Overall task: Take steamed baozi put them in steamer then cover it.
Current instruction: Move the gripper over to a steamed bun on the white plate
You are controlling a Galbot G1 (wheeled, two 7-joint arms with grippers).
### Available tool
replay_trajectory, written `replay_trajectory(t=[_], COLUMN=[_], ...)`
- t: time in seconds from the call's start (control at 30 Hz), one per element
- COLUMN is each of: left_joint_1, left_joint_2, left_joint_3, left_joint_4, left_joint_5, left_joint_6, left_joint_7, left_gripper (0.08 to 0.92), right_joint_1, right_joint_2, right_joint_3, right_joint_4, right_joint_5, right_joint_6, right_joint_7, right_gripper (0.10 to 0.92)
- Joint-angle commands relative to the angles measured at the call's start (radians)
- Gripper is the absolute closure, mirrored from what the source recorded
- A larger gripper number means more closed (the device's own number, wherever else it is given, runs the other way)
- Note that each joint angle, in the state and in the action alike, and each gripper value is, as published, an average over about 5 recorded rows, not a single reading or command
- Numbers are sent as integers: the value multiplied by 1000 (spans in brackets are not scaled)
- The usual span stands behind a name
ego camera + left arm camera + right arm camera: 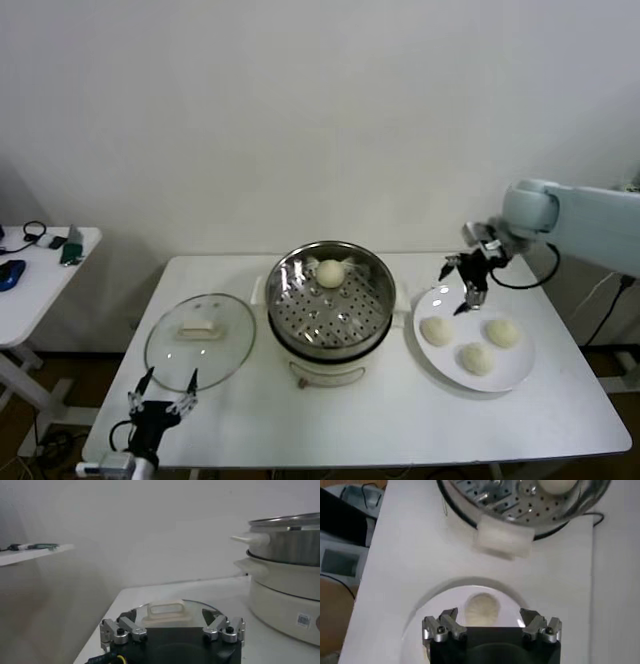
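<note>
The steamer [330, 310] stands mid-table with one baozi [330, 272] on its perforated tray. Three more baozi [436, 330] [502, 332] [476, 358] lie on a white plate [516, 368] to its right. My right gripper [463, 287] hangs open over the plate's far left rim. In the right wrist view one baozi [482, 610] lies between and just beyond its spread fingers [447, 622], not touched. The glass cover [228, 352] lies flat left of the steamer. My left gripper [166, 392] waits open at the cover's near edge, facing the cover's handle [167, 610].
A small white side table [40, 270] with cables and devices stands to the far left. The steamer's metal wall [287, 540] on its cream base rises close to the cover. The steamer's cream side handle [502, 540] juts out toward the plate.
</note>
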Motion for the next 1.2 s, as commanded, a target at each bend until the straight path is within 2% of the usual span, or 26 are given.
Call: replay_trajectory(t=[0.03, 0.3, 0.87, 1.0, 1.2], left_joint_1=[5, 19, 36, 38, 37], left_joint_2=[-10, -20, -19, -15, -17], left_joint_3=[-4, -11, -12, -13, -13], left_joint_4=[-1, 4, 7, 7, 3], left_joint_5=[2, 3, 3, 4, 4], left_joint_6=[-2, -10, -23, -24, -23], left_joint_7=[0, -3, -5, -6, -8], left_gripper=[177, 177, 177, 177, 177], right_joint_1=[-228, -315, -364, -361, -339], right_joint_2=[15, 93, 141, 145, 141], right_joint_3=[126, 209, 241, 242, 236], right_joint_4=[-80, -192, -265, -268, -256], right_joint_5=[-102, -146, -175, -172, -152], right_joint_6=[-114, -110, -112, -111, -109], right_joint_7=[63, 74, 69, 59, 40], right_gripper=[203, 203, 214, 260, 404])
